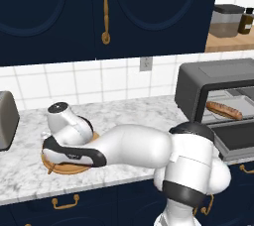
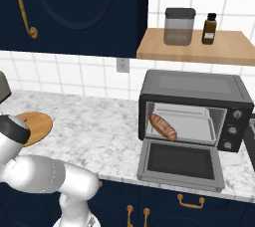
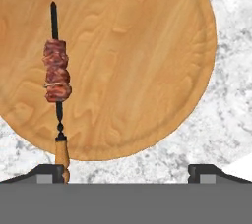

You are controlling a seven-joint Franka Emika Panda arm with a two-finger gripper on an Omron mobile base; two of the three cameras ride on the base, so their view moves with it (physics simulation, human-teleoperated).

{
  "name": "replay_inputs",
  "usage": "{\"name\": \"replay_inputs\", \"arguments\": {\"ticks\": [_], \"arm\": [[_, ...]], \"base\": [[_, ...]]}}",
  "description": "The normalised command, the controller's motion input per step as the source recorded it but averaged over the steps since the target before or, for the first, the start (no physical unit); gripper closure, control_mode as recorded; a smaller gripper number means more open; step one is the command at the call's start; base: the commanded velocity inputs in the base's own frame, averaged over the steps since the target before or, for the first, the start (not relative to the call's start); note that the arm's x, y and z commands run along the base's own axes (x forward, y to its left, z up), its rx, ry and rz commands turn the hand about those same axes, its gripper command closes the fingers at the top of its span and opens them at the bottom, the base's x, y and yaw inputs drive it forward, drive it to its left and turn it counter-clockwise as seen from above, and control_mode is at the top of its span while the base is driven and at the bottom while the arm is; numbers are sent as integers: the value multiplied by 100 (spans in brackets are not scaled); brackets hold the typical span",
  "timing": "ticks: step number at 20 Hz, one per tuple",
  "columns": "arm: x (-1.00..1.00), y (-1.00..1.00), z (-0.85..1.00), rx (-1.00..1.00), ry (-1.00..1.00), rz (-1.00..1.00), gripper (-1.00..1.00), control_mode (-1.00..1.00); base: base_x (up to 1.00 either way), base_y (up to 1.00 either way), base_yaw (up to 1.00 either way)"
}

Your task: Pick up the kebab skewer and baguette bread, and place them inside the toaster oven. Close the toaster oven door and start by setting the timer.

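Hand view shows my wide-open, empty gripper (image 3: 127, 171) above the round wooden board (image 3: 147, 61). I should shift over the dark-stick kebab skewer (image 3: 57, 73) with reddish meat chunks, straddling it before closing

The scene is lit evenly and softly, with no single source to be made out. No hard shadows are cast on the white marbled counter (image 1: 124, 116); only faint shading is seen under the round wooden board (image 3: 147, 61). A soft sheen is shown on the glossy white arm (image 1: 134, 148). All views are rendered sharp, without blur, glare or edge distortion.
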Motion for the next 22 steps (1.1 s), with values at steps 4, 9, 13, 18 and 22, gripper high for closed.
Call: {"name": "replay_inputs", "arguments": {"ticks": [4, 9, 13, 18, 22], "arm": [[6, 48, 0, 4, 4, 0, -100, -100], [2, 2, -16, 5, 6, 7, -100, -100], [0, 0, -24, 8, 1, 7, -100, -100], [0, 0, -41, 10, 0, 6, -100, -100], [9, 1, -41, 9, 0, 2, -100, -100]], "base": [[0, 0, 0], [0, 0, 0], [0, 0, 0], [0, 0, 0], [0, 0, 0]]}}
